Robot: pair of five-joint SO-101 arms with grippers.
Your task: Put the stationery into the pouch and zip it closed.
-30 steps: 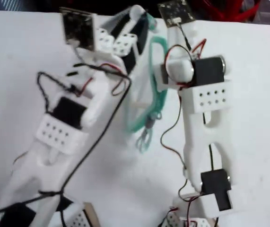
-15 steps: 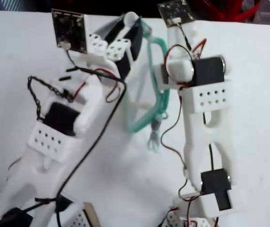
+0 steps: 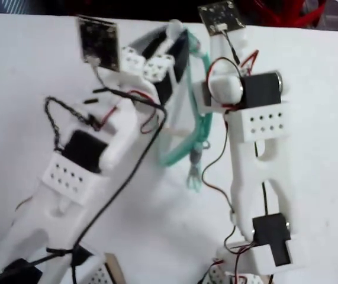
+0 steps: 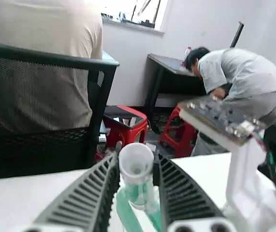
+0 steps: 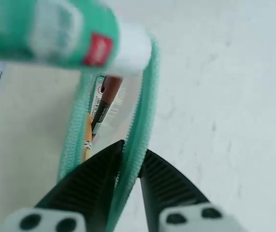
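A green glue stick with a white cap stands between the ribbed fingers of my left gripper, which is shut on it. In the high view that stick hangs at the far end of the teal-rimmed clear pouch. The right wrist view has the stick hovering over the pouch's unzipped mouth, with pens lying inside. My right gripper is shut on the pouch's teal zipper rim. The zipper pull dangles at the pouch's near end.
The white table has bare room on the far left and far right. Its back edge runs just behind the pouch. A wooden block sits by the left arm's base. Loose black and red cables hang along both arms.
My left arm swung left with the glue stick, then came back right toward the pouch mouth. The pouch's near end and zipper pull shifted slightly right. The right arm kept still.
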